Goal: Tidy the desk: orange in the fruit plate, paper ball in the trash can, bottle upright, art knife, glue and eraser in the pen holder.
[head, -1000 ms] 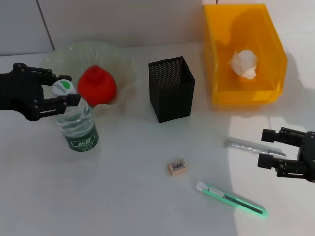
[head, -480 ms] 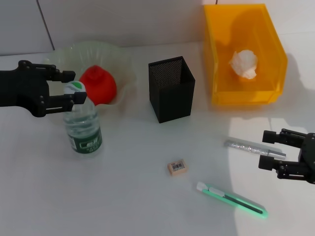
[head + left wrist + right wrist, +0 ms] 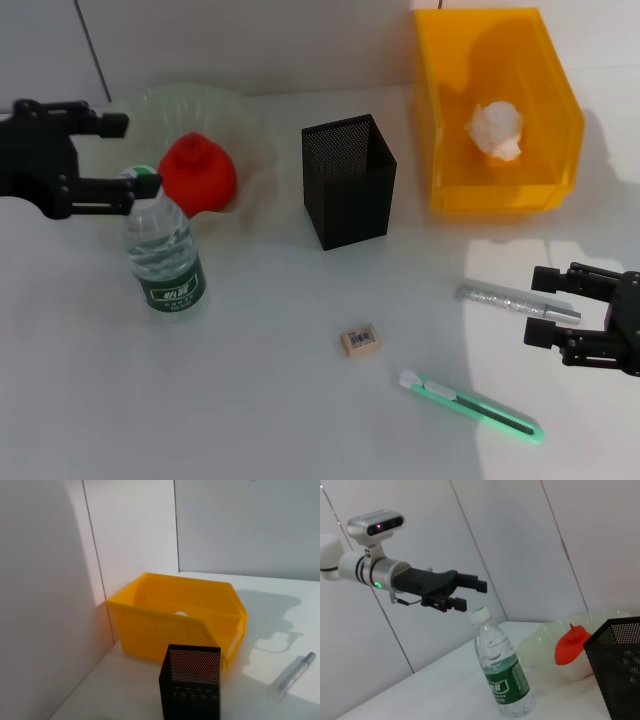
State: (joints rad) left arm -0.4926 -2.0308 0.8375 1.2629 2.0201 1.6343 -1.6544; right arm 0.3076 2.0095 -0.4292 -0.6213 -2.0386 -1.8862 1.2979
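Now that the left gripper (image 3: 118, 153) has let go and backed off, jaws apart just beyond the cap, the bottle (image 3: 163, 245) stands upright by itself. Nearest me, the art knife (image 3: 470, 405) and eraser (image 3: 359, 340) lie on the surface in front of the pen holder (image 3: 349, 180), the glue (image 3: 517, 301) beside the waiting right gripper (image 3: 548, 304), jaws apart. Farther back, the orange (image 3: 198, 174) sits in the fruit plate (image 3: 250, 120), the paper ball (image 3: 495, 131) in the trash can (image 3: 436, 120). Only the stationery remains, I'd say.
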